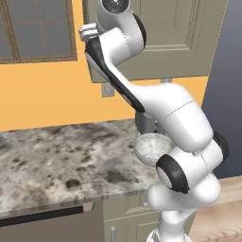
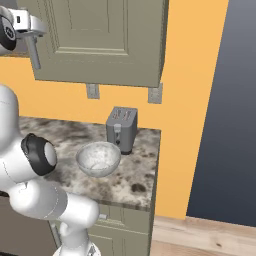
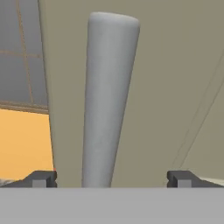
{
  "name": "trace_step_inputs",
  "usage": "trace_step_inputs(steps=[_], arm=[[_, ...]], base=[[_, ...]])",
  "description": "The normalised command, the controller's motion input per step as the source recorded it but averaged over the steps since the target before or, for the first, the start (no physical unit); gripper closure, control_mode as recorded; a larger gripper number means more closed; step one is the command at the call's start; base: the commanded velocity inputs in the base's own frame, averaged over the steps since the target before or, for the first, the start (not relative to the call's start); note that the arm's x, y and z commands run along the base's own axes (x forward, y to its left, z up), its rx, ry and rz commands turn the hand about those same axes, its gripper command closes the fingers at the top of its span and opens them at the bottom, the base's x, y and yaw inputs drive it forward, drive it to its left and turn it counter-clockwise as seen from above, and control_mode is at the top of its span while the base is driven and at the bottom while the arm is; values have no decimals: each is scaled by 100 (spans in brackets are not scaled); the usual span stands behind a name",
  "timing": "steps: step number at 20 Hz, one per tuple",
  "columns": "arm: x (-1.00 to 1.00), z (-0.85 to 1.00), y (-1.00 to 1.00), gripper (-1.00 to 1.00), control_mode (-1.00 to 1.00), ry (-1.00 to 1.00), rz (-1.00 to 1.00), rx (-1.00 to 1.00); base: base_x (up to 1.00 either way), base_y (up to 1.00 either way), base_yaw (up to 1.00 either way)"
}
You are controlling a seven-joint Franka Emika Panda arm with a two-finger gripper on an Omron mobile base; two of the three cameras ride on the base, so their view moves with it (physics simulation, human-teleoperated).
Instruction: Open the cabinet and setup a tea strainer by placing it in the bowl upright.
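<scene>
1. Plainly, the step in hand is opening the cabinet [image 2: 107, 40]: the gripper [image 3: 111, 177] is raised to its grey bar handle [image 3: 109, 100], jaws spread wide, one fingertip on each side of the bar, nothing grasped
2. The door looks shut, so the tea strainer is presumably behind it
3. The bowl [image 2: 98, 158] sits near the surface [image 2: 135, 182]'s right edge, just in front of a toaster [image 2: 121, 128]
4. Next I judge the jaws must clench on the bar, then pull the door outward
</scene>
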Motion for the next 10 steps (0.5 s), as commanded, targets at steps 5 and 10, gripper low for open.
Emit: trace_step_inputs(steps=[5,10], arm=[[44,-3,7,-100,-100,-1,0,-1],[33,0,21,-100,-100,0,0,0]], base=[[0,0,0],[0,0,0]])
